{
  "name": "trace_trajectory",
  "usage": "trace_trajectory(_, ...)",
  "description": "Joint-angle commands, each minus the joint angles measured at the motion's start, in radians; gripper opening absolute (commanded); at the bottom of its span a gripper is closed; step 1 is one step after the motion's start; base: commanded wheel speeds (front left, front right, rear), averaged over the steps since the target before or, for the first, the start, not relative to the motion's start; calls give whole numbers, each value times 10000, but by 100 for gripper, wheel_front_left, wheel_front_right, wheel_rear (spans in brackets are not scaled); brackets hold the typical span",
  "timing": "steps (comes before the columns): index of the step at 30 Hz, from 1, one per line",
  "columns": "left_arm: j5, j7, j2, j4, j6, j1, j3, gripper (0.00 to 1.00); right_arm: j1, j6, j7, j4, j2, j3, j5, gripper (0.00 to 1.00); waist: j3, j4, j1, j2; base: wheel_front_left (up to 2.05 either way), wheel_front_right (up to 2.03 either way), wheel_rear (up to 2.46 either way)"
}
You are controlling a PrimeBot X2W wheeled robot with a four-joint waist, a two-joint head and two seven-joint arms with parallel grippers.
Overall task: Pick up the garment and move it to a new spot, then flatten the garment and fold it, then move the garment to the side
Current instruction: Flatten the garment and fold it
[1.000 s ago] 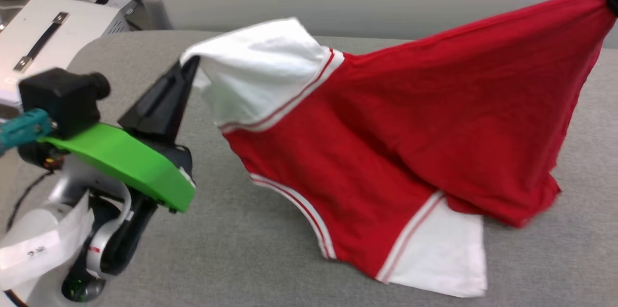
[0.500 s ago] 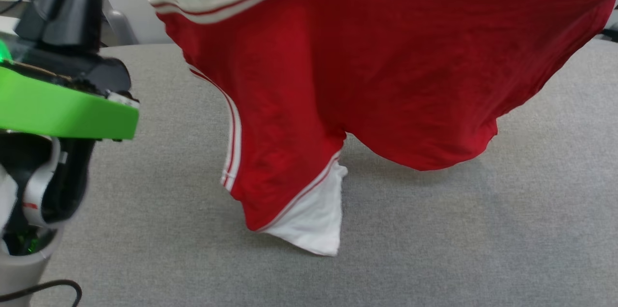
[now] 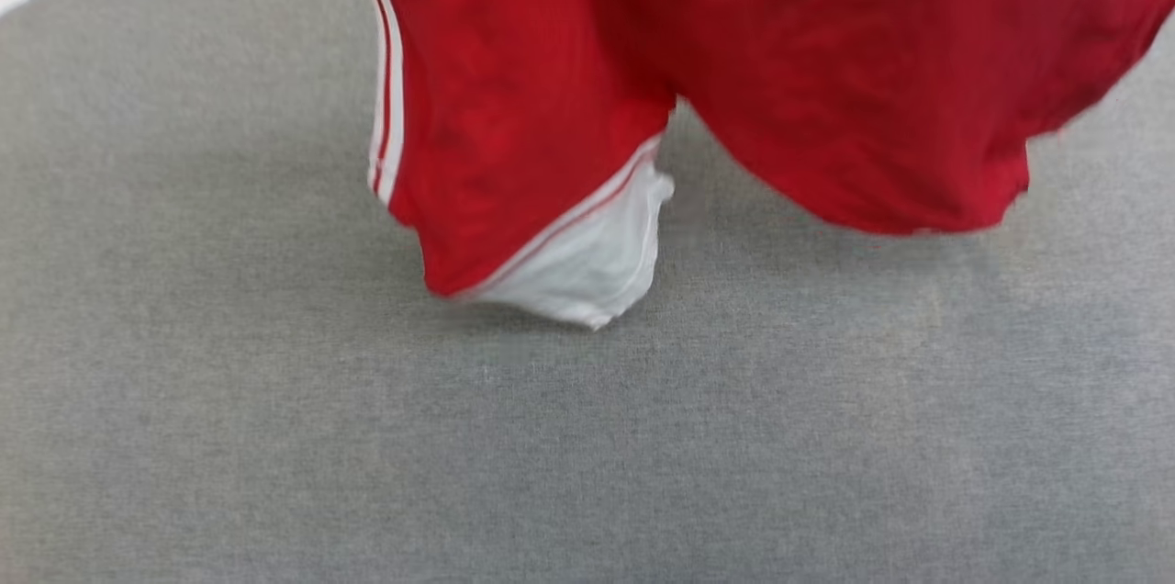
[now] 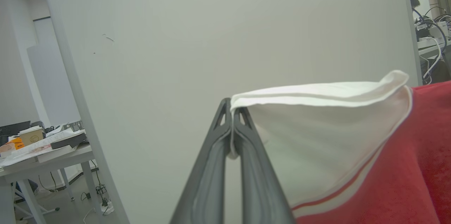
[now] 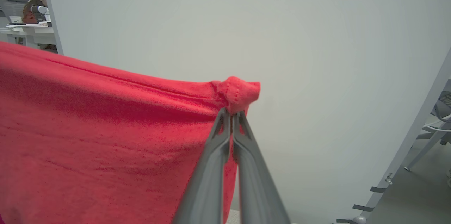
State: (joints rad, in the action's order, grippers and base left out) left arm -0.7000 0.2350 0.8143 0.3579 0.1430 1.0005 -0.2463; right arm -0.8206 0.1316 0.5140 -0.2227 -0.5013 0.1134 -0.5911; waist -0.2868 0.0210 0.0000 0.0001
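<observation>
Clearly the step in hand is the carrying, so both pinches should stay firm and well apart, which I judge will hold the top edge taut while the cloth travels above the desk (image 3: 587,474). Nearest over the desk, which has a grey, finely woven and matte cover, hangs the lowest white sleeve (image 3: 587,267), bunched to a soft point; I cannot tell if it touches the desk or hangs just above it. To set it down flat, it seems wise to let this low end land first and then draw the rest away from it. Higher above the desk the garment (image 3: 826,61) is a soft red jersey that sags in two rounded lobes, with red-white striped trim along the edge. Higher again, the left gripper (image 4: 232,109) is closed tight on the hem of the other white sleeve (image 4: 317,139), and the right gripper (image 5: 230,111) is closed tight on a small knot of red cloth. Beyond the desk stands a plain, smooth pale panel (image 4: 211,41).
</observation>
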Motion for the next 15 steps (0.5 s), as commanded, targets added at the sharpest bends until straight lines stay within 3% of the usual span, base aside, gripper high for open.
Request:
trace_trajectory(1,132,73,147,-345,-200,633,51,0,-438,-9,-117,245,-32,7,108,0,-1236,160,0,-1,0,0,0)
trace_trajectory(5,354,316,196,-1527,-988,2411,-301,0,-1768,-9,-490,1186,-230,-290,385,0,-2126,185,0,-1,0,0,0)
trace_trajectory(9,813,456,-156,-2999,-1690,4367,-878,0,-3254,-9,-1046,2315,-371,-812,811,0,-2914,179,0,-1,0,0,0)
trace_trajectory(15,1794,38,-992,-5627,-2250,7191,-1621,0,-5592,-9,-2292,4443,-302,-1866,1662,0,-3778,262,0,-1,0,0,0)
